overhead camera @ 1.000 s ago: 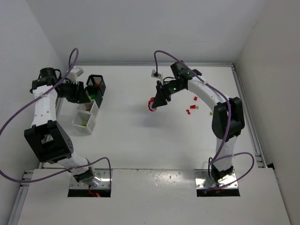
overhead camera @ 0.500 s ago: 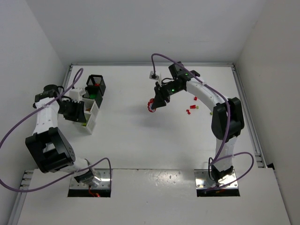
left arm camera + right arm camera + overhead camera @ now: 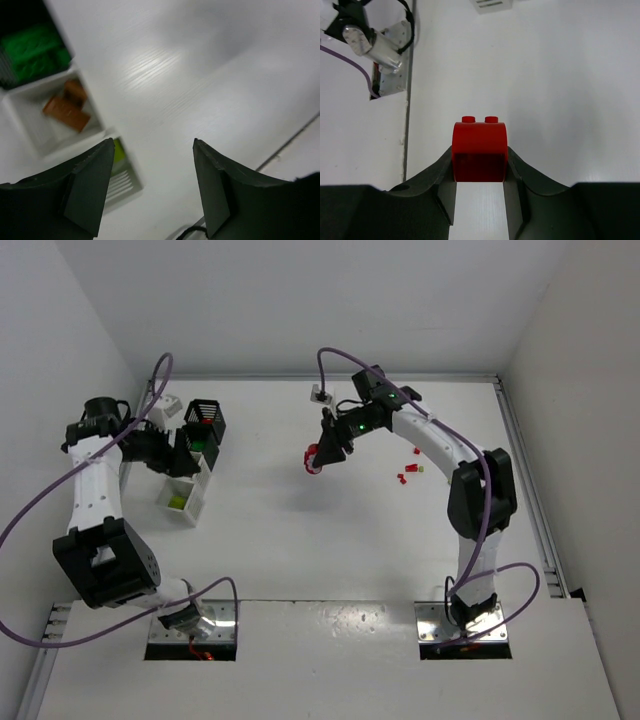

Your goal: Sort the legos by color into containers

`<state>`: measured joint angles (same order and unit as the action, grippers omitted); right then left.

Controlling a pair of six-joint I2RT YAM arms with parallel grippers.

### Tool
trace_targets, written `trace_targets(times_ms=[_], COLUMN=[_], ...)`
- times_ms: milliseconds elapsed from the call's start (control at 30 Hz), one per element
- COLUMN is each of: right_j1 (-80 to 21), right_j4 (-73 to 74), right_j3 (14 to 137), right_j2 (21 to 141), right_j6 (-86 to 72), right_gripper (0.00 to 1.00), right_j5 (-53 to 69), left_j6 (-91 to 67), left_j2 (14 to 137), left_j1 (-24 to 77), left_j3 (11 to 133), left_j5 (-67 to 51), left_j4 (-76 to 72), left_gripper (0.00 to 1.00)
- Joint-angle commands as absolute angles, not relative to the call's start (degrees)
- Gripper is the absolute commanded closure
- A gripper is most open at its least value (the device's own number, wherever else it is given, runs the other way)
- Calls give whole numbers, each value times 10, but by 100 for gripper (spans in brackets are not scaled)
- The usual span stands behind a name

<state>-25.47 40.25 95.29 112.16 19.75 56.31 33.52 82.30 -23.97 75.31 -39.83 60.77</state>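
Since a second ago my left pincer (image 3: 152, 150) has dipped toward the white bins and swung back up. Its jaws now stand wider apart, nothing between them. Under it a white bin (image 3: 35, 135) holds orange-brown bricks (image 3: 66, 112), next to a black bin (image 3: 20, 10) with green bricks (image 3: 35, 50). My right pincer (image 3: 480, 162) has moved slightly left, clamped on the red block (image 3: 480, 150) over bare worktop (image 3: 280, 530), with open room all round and the bins well apart. My left arm stands close to the side wall (image 3: 60, 350). My right arm is stretched far, elbow bent, with loose legos (image 3: 405, 477) lying near its forearm.
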Motion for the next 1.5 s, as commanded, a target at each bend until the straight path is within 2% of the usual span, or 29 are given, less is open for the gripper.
trace_targets(times_ms=[0, 33, 167, 367, 500, 967, 1200, 1333, 1467], right_j1=[-279, -284, -312, -341, -352, -363, -363, -363, -358], right_j4=[371, 371, 337, 313, 308, 297, 287, 281, 257], right_j3=[998, 1004, 1037, 1084, 1094, 1100, 1100, 1100, 1094], right_j2=[1137, 1148, 1172, 1205, 1205, 1200, 1200, 1200, 1200], right_j6=[197, 188, 152, 126, 120, 109, 97, 91, 70], right_gripper=[100, 100, 100, 100, 100, 100, 100, 100, 100], right_j5=[627, 632, 637, 648, 654, 671, 693, 707, 730], left_j6=[401, 401, 339, 138, 117, 117, 122, 122, 122], left_j2=[830, 830, 843, 789, 789, 805, 810, 810, 810], left_j1=[-208, -189, -122, -29, 10, 57, 57, 57, 52], left_j3=[789, 789, 788, 740, 740, 729, 718, 707, 700], left_j5=[-589, -638, -682, -629, -607, -602, -633, -656, -668], left_j4=[685, 696, 642, 417, 395, 359, 359, 359, 359], left_gripper=[30, 29, 28, 26, 26, 26, 37, 53, 55])
